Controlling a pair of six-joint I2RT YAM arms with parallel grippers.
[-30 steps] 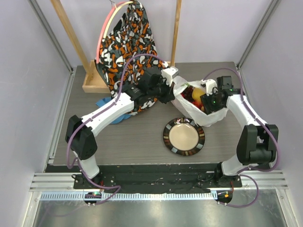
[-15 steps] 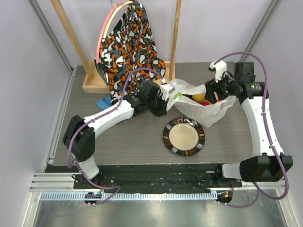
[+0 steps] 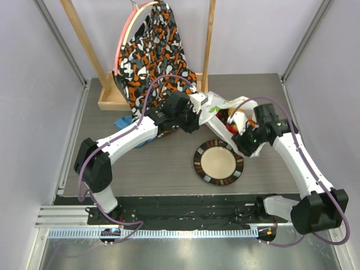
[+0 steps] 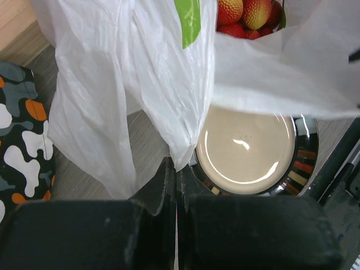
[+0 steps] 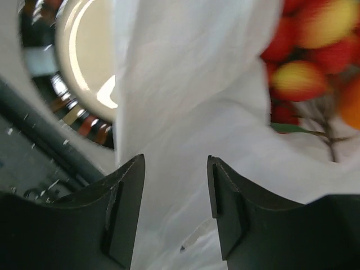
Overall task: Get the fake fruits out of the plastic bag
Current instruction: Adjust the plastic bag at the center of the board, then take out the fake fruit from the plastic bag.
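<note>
None of the fake fruits (image 4: pixel 243 12) has left the plastic bag (image 4: pixel 140 84), twelve o'clock of the plate (image 3: pixel 198 163); our left gripper (image 4: pixel 175 169) clamps the bag, right gripper (image 5: pixel 174 163) gapes.

My booth: pale walls, grey table.
I work over a grey wood-grain tabletop (image 3: pixel 152 163) boxed in by plain lilac walls (image 3: pixel 34 112) and slanting aluminium posts (image 3: pixel 60 39); a light wooden rack (image 3: pixel 84 40) stands far left, and a ribbed metal rail (image 3: pixel 185 232) runs along my near edge.
</note>
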